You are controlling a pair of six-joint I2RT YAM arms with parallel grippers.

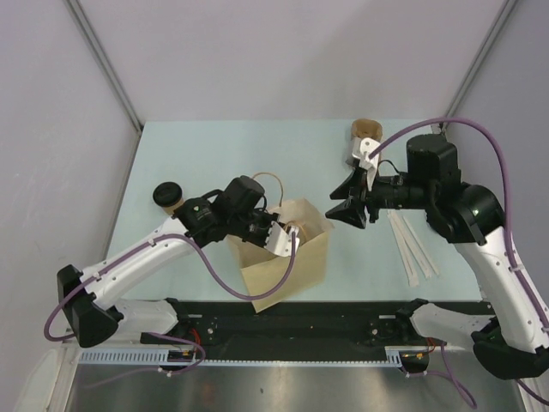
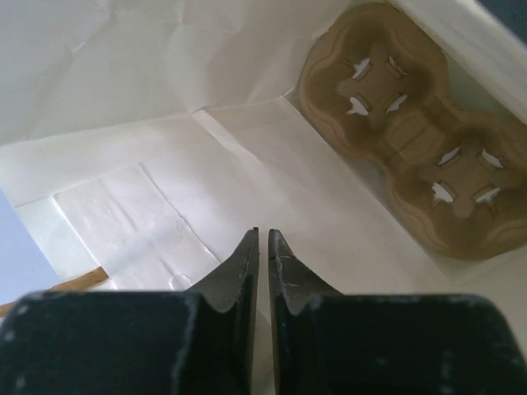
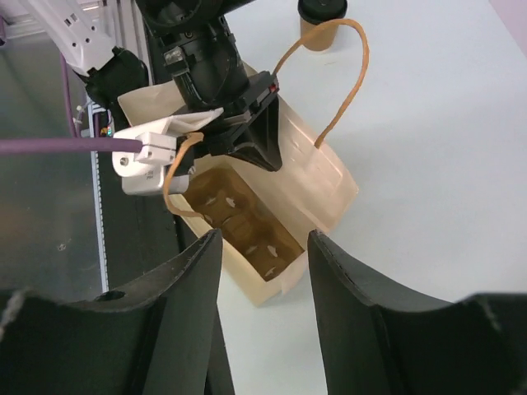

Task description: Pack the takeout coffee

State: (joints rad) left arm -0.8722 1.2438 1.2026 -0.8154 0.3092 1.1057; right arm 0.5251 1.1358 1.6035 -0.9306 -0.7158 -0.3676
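Observation:
A brown cardboard cup (image 1: pixel 366 129) carrier stands at the far right of the table, just behind my right wrist. The takeout coffee, a brown cup with a black lid (image 1: pixel 169 197) (image 3: pixel 323 18), stands left of the tan paper bag (image 1: pixel 292 268) (image 3: pixel 323 177). My left gripper (image 1: pixel 281 233) (image 2: pixel 263 234) (image 3: pixel 260 150) reaches into the bag's open top, its jaws nearly together with nothing between them. Another brown cardboard cup carrier (image 2: pixel 412 140) (image 3: pixel 244 220) lies on the bag's floor. My right gripper (image 1: pixel 350 206) (image 3: pixel 263 239) hovers open and empty to the right of the bag.
Long white wrapped straws (image 1: pixel 412 245) lie on the pale table (image 1: pixel 214 154) under my right forearm. The bag's twisted handles (image 3: pixel 346 74) arch above its rim. A black rail (image 1: pixel 292 322) runs along the near edge, and grey walls close in on the table.

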